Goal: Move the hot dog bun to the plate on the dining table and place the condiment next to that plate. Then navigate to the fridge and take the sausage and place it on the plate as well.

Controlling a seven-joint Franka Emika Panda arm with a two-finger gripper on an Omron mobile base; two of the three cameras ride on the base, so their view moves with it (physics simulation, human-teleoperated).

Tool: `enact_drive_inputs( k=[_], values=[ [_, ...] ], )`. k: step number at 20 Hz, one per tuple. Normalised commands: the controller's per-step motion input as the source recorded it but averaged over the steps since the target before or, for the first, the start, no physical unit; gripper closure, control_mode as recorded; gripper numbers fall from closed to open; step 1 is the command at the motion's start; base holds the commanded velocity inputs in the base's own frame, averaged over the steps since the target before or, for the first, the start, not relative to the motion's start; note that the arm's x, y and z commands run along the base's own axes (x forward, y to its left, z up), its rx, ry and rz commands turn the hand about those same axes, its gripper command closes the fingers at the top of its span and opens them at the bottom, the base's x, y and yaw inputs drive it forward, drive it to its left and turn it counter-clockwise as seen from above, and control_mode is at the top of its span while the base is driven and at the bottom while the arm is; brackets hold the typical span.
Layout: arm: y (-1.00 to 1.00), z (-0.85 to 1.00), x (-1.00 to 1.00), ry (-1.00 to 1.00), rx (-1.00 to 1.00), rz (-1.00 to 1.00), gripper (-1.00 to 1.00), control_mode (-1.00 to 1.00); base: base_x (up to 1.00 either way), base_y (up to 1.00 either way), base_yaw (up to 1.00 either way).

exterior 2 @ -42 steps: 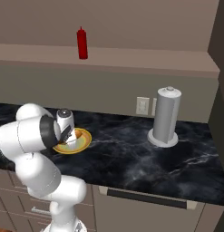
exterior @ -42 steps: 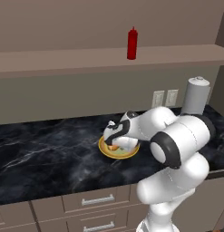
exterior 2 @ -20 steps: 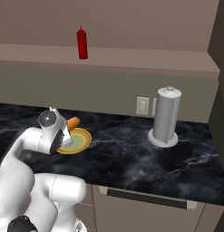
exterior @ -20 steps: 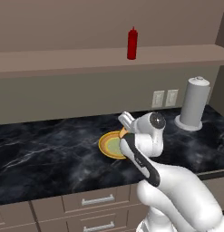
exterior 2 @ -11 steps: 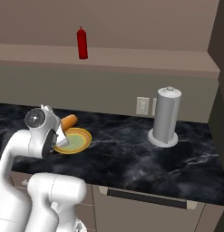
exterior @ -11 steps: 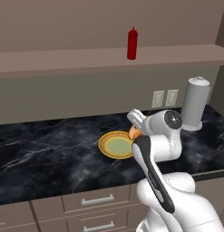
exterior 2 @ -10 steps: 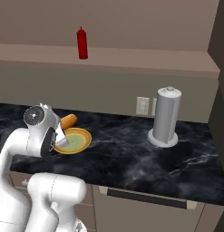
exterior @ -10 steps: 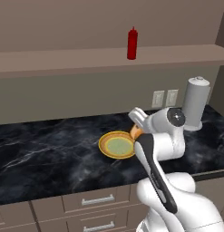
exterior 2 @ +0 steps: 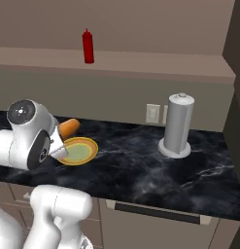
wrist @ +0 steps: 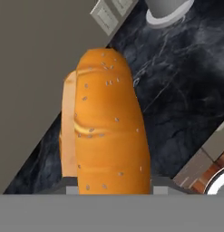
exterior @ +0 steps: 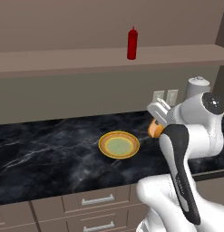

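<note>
- Bun first: I see the hot dog bun (wrist: 106,124) clamped between the fingers (wrist: 114,185), running lengthwise out from them, sesame-seeded top toward the hand camera, paler cut side on one flank.
- From the right base view the bun (exterior 2: 68,128) sticks out from the hand, lifted off the desk (exterior 2: 141,165), above the far rim of the plate (exterior 2: 77,151).
- From the left base view I catch only an orange end of the bun (exterior: 153,129) beside the hand, off the plate (exterior: 119,145), toward the desk's right end.
- Plate sits mid-desk, between front edge and back wall, nothing on it.
- Condiment bottle (exterior: 132,43), red, stands upright on the shelf (exterior: 63,61) above the desk; I can read no label on it.
- Paper towel holder (exterior 2: 178,125) stands near the desk's back edge, beside the wall outlets (exterior 2: 152,113).
- No writing or brand legible anywhere.
</note>
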Motion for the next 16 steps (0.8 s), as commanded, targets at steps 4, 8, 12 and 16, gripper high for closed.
enact_drive_inputs(
  k=[4, 8, 12, 16],
  values=[
    [0.09, -0.06, -0.91, -0.06, -0.06, 0.00, 1.00, -1.00, 0.00, 0.00, 0.00],
    [0.00, 0.00, 0.00, 0.00, 0.00, 0.00, 1.00, 1.00, -0.99, 0.38, 0.15],
    [0.00, 0.00, 0.00, 0.00, 0.00, 0.00, 1.00, 1.00, -0.73, 0.45, 0.43],
    [0.00, 0.00, 0.00, 0.00, 0.00, 0.00, 1.00, 1.00, -0.52, 0.61, 0.52]
  ],
)
